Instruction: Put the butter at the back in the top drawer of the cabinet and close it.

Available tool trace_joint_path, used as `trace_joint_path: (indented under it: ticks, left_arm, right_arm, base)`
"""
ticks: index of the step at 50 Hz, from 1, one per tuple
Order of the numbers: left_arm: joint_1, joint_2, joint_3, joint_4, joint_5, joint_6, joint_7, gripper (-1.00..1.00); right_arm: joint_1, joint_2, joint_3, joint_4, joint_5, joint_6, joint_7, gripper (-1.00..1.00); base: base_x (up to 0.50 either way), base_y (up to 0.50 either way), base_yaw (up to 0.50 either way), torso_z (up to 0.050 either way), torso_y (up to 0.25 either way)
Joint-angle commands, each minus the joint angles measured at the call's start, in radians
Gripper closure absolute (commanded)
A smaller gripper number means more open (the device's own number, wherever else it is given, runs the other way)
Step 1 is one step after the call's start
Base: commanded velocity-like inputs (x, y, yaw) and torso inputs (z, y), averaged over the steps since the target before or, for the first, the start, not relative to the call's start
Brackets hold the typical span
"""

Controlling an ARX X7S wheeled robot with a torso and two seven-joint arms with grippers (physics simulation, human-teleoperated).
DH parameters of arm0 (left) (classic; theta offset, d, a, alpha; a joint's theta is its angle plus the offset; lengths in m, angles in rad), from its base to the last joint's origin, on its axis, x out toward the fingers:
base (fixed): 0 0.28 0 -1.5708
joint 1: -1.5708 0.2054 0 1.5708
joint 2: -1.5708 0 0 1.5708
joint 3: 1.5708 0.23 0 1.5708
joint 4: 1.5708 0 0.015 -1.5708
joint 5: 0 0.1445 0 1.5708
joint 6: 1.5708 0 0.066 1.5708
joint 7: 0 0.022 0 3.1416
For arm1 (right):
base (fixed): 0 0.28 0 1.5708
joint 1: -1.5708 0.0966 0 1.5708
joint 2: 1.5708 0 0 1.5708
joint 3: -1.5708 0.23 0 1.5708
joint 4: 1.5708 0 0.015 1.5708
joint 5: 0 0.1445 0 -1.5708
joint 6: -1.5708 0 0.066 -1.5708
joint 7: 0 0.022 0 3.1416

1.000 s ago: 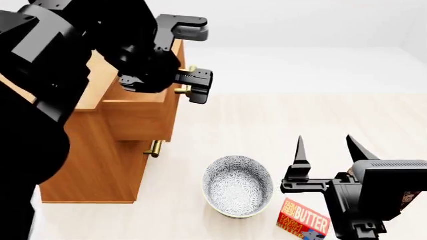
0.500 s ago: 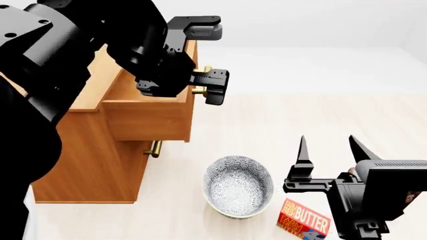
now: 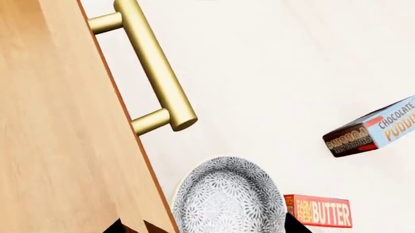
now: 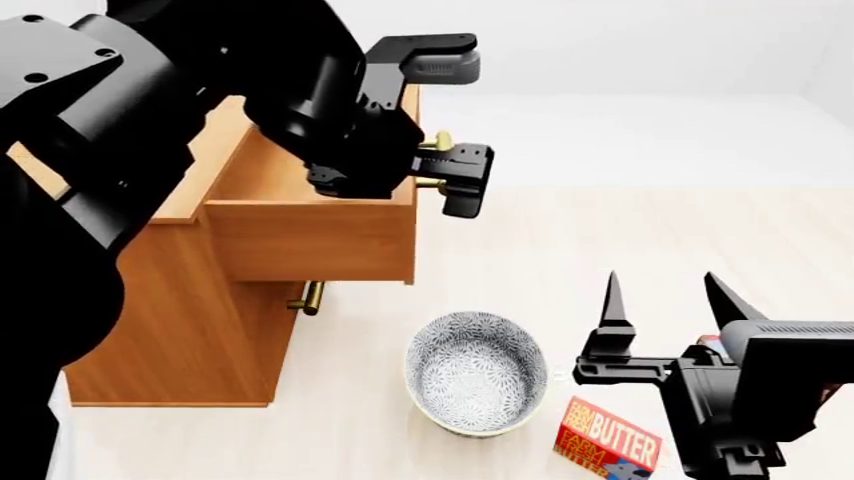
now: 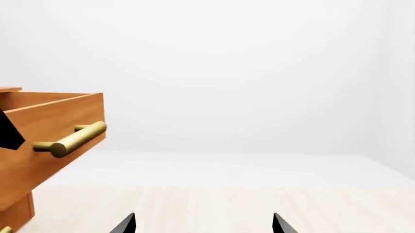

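The head view showed the cabinet [image 4: 200,300] with its top drawer [image 4: 314,235] pulled out, the left pincer [image 4: 447,180] spread open with one finger behind the drawer's front. Lower right, the right pincer [image 4: 661,295] hung with its fingers spread wide and empty, above the floor [image 4: 601,230]. A patterned bowl [image 4: 477,372] stood in front of the cabinet, and the butter [image 4: 609,436] lay just beside it, under the right arm.

Only the left wrist view showed the chocolate pudding box [image 3: 372,128], lying apart from the butter [image 3: 319,210] and the bowl [image 3: 227,196]; it also showed a brass handle [image 3: 155,68] on the wooden front from close by. The right wrist view showed the open drawer [image 5: 45,141] from the side, jutting out over the floor.

The floor was pale wood planking, and the walls plain white.
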Motion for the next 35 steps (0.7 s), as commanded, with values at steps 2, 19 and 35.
trace_joint_path:
  ticks: [2,19,35]
  left_arm:
    - [-0.01,0.006,-0.052,0.053,-0.053,0.028,0.019,-1.0]
    - [-0.04,0.006,-0.062,0.095,-0.092,0.059,0.035,-1.0]
    - [-0.036,0.006,-0.061,0.105,-0.131,0.063,0.057,-1.0]
  right_arm:
    - [-0.002,0.003,0.006,0.007,0.007,-0.008,-0.001,-1.0]
    - [-0.005,0.009,0.013,0.006,0.018,-0.008,0.003,-1.0]
    - [-0.01,0.013,0.02,0.008,0.025,-0.016,0.004,-1.0]
  base:
    - [0.0,0.0,0.0,0.0,0.0]
    - [0.0,0.0,0.0,0.0,0.0]
    - [0.0,0.0,0.0,0.0,0.0]
